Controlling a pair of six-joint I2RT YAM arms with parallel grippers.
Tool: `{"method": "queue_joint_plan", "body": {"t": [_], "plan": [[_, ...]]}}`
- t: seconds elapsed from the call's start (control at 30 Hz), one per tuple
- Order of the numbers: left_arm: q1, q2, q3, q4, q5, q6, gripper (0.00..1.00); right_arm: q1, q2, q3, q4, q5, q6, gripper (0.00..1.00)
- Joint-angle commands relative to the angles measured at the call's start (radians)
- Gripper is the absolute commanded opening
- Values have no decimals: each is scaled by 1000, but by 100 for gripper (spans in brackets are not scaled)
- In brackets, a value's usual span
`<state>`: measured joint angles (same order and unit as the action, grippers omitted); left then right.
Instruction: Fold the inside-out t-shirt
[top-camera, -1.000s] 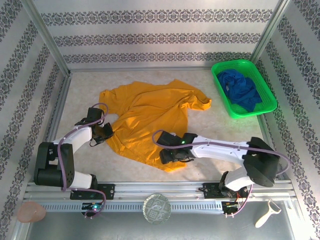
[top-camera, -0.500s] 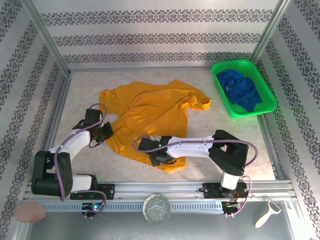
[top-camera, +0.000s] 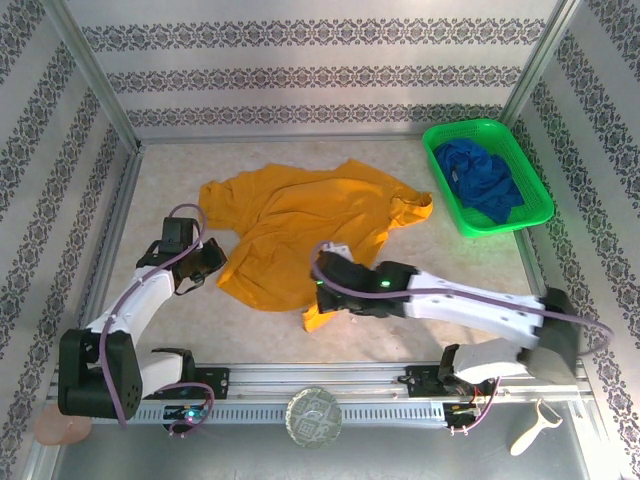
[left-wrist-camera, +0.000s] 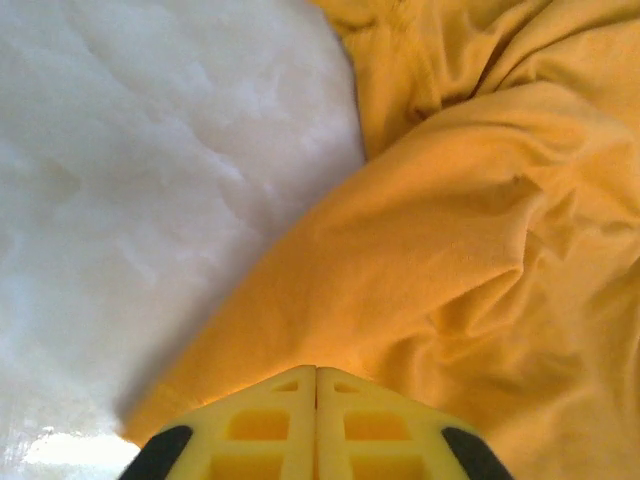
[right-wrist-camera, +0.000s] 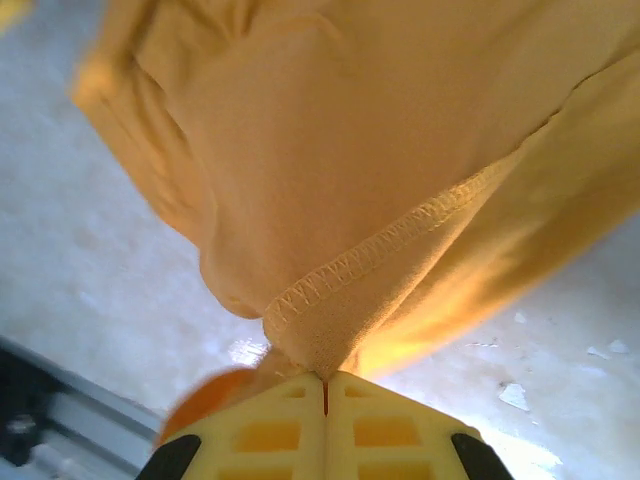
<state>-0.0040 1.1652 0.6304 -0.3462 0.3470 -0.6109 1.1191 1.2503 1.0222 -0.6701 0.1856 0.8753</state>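
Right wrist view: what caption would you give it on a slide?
Right gripper shut on the stitched hem of the mustard-yellow t-shirt, above the pale table.

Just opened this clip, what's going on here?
Two robot arms are handling a crumpled mustard t-shirt on the table. The left arm has its jaws shut on nothing, just above the shirt's left edge. The right arm has its jaws shut on a stitched hem at the near side, holding that cloth up off the table. No tidy fold yet. A green basket with a blue garment sits far right.
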Motion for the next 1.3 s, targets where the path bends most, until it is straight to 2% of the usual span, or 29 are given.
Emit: {"method": "queue_joint_plan", "body": {"t": [0.0, 0.07, 0.17, 0.37, 0.4, 0.47, 0.53, 0.63, 0.7, 0.8, 0.83, 0.9, 0.93, 1.03, 1.1, 1.27], "plan": [[13, -27, 16, -60, 21, -5, 26, -55, -108, -120, -33, -6, 43, 0], [14, -36, 5, -66, 30, -5, 39, -90, -163, -199, -25, -14, 54, 0], [14, -45, -27, -50, 59, -14, 52, -136, -201, -313, 31, -54, 65, 0], [-25, -87, -142, -3, 127, -68, 66, -142, -159, -409, 84, -75, 78, 0], [-44, -106, -163, 3, 120, -80, 67, -142, -150, -416, 87, -75, 79, 5], [-82, -132, -197, 7, 98, -99, 71, -143, -136, -419, 88, -71, 82, 30], [-117, -147, -226, 25, 82, -114, 74, -141, -130, -415, 83, -70, 82, 47], [-155, -128, -254, 73, 68, -139, 75, -136, -137, -397, 66, -47, 91, 59], [-174, -97, -256, 103, 53, -146, 74, -132, -142, -382, 47, -25, 94, 60], [-193, -32, -244, 166, 38, -153, 67, -117, -141, -350, 5, 14, 95, 61], [-195, -5, -236, 186, 37, -151, 59, -108, -138, -334, -8, 30, 95, 60], [-201, 41, -216, 216, 45, -150, 32, -88, -127, -299, -40, 68, 94, 60], [-203, 60, -206, 224, 47, -148, 23, -78, -119, -279, -55, 86, 92, 60], [-210, 86, -183, 237, 52, -144, 6, -53, -85, -225, -84, 116, 82, 59], [-212, 84, -179, 234, 49, -142, 0, -44, -55, -203, -91, 122, 73, 59], [-211, 30, -184, 216, 46, -148, 0, -38, 44, -180, -86, 131, 66, 59]]}}
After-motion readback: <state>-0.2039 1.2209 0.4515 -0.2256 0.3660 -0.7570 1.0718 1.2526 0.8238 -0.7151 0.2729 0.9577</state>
